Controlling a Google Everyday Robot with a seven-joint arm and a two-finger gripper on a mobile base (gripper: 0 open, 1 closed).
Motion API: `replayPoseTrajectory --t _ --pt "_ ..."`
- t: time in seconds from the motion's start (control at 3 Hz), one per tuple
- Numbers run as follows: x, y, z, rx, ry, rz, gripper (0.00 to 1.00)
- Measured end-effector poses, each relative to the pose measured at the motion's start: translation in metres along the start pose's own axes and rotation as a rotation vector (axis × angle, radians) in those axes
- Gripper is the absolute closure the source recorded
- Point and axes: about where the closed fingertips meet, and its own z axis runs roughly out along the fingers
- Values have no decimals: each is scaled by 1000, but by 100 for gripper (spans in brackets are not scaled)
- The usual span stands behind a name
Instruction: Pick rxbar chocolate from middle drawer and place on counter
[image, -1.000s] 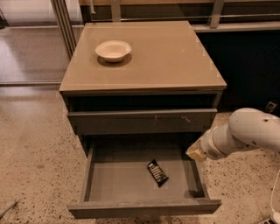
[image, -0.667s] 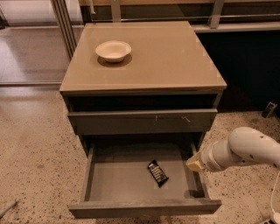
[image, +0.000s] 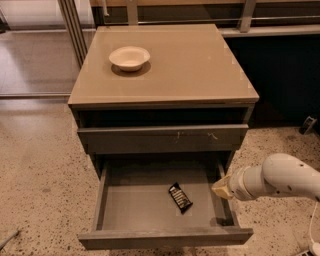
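Observation:
The rxbar chocolate (image: 180, 197), a small black bar with white lettering, lies flat on the floor of the open middle drawer (image: 135, 205), right of centre. My gripper (image: 220, 188), on the end of the white arm (image: 280, 177), hangs over the drawer's right side wall, a short way right of the bar and not touching it. The tan counter (image: 190, 65) caps the grey cabinet above.
A white bowl (image: 129, 57) stands on the counter at the back left. The drawer above, a grey front with small pale scratches (image: 162, 137), is shut. The floor is speckled terrazzo (image: 40, 175). Metal posts (image: 75, 25) stand at the back left.
My arm has come down, and the gripper has dropped from beside the cabinet's right edge to the drawer's right wall. The bar has not moved.

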Motion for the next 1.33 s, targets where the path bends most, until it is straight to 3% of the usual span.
replayPoseTrajectory --t 0.67,1.0,1.33 --pt "-4 -1 60 47 -217 46 100" --pt "-6 -10 141 -11 -229 65 100" --pt "-7 -9 146 -18 -228 64 100"
